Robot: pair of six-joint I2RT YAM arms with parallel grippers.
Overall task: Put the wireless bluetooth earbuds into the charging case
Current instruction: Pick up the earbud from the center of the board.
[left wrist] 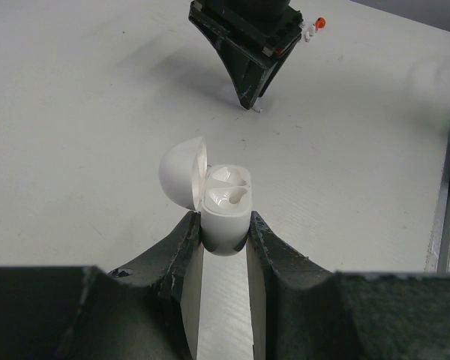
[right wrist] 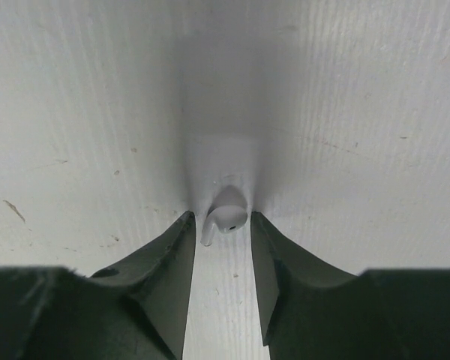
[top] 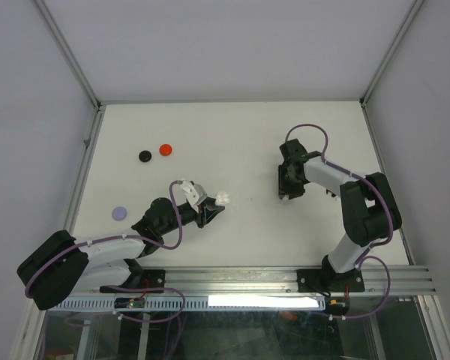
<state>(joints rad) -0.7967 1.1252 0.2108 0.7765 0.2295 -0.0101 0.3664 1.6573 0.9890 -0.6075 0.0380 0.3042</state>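
My left gripper (top: 211, 208) is shut on the white charging case (top: 223, 198) and holds its lower body between the fingertips (left wrist: 187, 232). In the left wrist view the case (left wrist: 226, 217) has its lid (left wrist: 181, 172) swung open to the left, and both of its wells appear empty. My right gripper (top: 286, 193) points down at the table, also visible in the left wrist view (left wrist: 249, 97). Its jaws stand open on either side of a loose white earbud (right wrist: 226, 212) that lies on the table, with a small gap at the stem side.
A black cap (top: 145, 156) and a red cap (top: 166, 150) lie at the back left. A purple disc (top: 120, 213) lies near the left edge. The metal rail (top: 285, 279) runs along the near edge of the table.
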